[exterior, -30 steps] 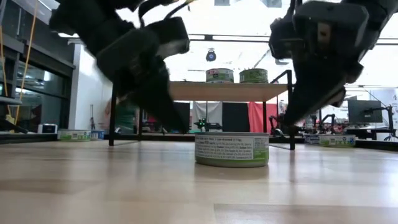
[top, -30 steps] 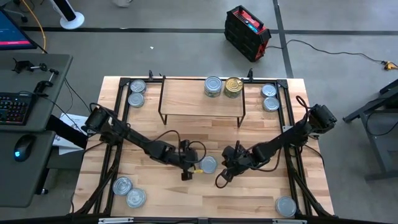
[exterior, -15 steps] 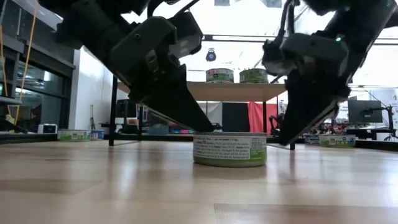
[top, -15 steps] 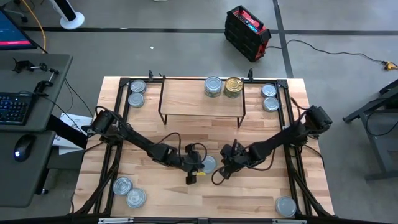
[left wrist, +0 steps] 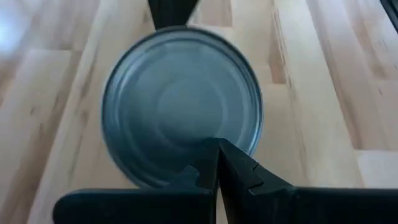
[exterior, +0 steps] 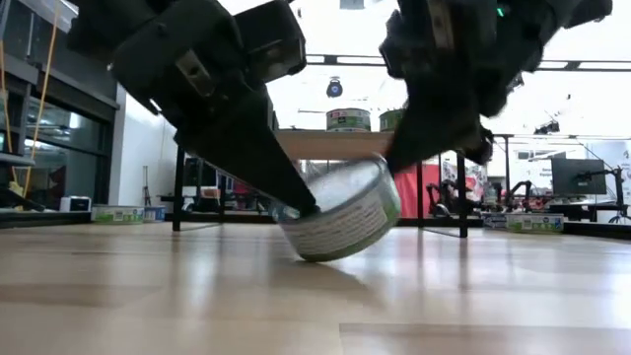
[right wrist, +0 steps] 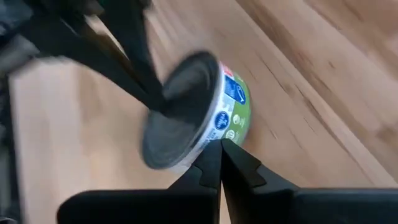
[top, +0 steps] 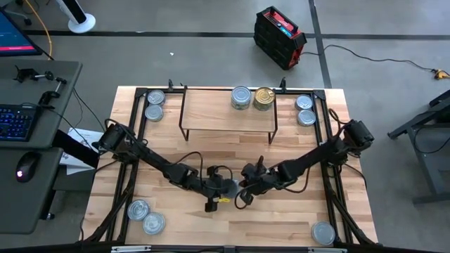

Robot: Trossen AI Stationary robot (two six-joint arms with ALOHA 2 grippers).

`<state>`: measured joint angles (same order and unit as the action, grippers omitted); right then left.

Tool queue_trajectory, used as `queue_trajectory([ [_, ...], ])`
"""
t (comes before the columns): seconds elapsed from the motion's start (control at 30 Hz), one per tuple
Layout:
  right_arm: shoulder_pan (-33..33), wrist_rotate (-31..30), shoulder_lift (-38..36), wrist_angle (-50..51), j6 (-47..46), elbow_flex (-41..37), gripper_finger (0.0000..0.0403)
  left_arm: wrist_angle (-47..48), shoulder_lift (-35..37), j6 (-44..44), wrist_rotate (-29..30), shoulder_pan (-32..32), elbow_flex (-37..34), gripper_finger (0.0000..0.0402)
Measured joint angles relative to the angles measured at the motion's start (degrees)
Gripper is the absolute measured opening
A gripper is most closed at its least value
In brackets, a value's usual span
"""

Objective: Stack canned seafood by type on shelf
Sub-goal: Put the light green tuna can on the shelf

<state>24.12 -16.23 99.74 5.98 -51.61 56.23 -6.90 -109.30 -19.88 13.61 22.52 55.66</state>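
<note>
One silver-lidded tin (top: 228, 185) stands tilted on the tabletop at centre front, also seen in the low view (exterior: 340, 222). My left gripper (top: 219, 188) is shut, its tip on the tin's lid. My right gripper (top: 243, 188) is shut against the tin's right side. The shelf (top: 211, 116) stands at the table's far side on its wire legs. On its board rest a silver tin (top: 241, 98) and a gold tin (top: 264, 98). My left gripper presses its shut fingertips (left wrist: 217, 155) on the lid near its left edge (left wrist: 199, 134), slanting down from the table's left. My right gripper pushes its shut fingertips (right wrist: 219, 155) against the tin's side wall (right wrist: 231, 124), slanting down from the table's right. The tin is tipped, right side raised, lower left rim (exterior: 311, 254) on the table.
Two tins (top: 155, 105) lie at the far left corner and two (top: 304, 109) at the far right. Two more (top: 145, 216) sit near left, one (top: 323, 232) near right. Black frame rails (top: 133, 140) run along both table sides.
My right gripper has gone toward the table's left until it meets the tin's right side. My left gripper's tip has come onto the lid's left edge. The tin has tipped from flat: its right side has risen while its lower left rim stays on the table.
</note>
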Motion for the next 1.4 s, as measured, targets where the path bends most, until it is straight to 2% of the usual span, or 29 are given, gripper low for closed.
queue_trajectory([
  [0.23,0.2,2.0,0.1,0.1,4.7,3.5,0.0,1.5,1.0,-0.7,3.2,0.2,-0.4,0.0],
  [0.37,0.1,1.8,0.0,-0.2,5.5,3.9,0.0,0.7,1.3,-4.0,2.8,0.6,-0.2,0.0],
  [0.53,0.1,1.8,-0.2,0.5,7.3,3.9,0.0,0.3,1.3,-4.1,3.2,0.7,-0.2,0.0],
  [0.77,-0.8,1.8,-5.5,1.9,8.7,3.8,0.0,6.0,1.8,-5.1,3.0,1.3,-0.2,0.0],
  [0.9,-2.5,3.7,-8.2,6.6,10.2,3.8,0.0,5.4,2.0,-6.5,3.0,1.4,-0.1,0.0],
  [1.17,-3.9,5.4,-8.7,21.3,8.5,3.8,0.0,-2.4,2.0,-6.1,3.6,1.0,-0.1,0.0],
  [1.4,-3.1,5.6,-8.7,23.0,8.6,3.8,0.0,-10.5,1.6,-7.3,3.6,0.7,-0.1,0.0],
])
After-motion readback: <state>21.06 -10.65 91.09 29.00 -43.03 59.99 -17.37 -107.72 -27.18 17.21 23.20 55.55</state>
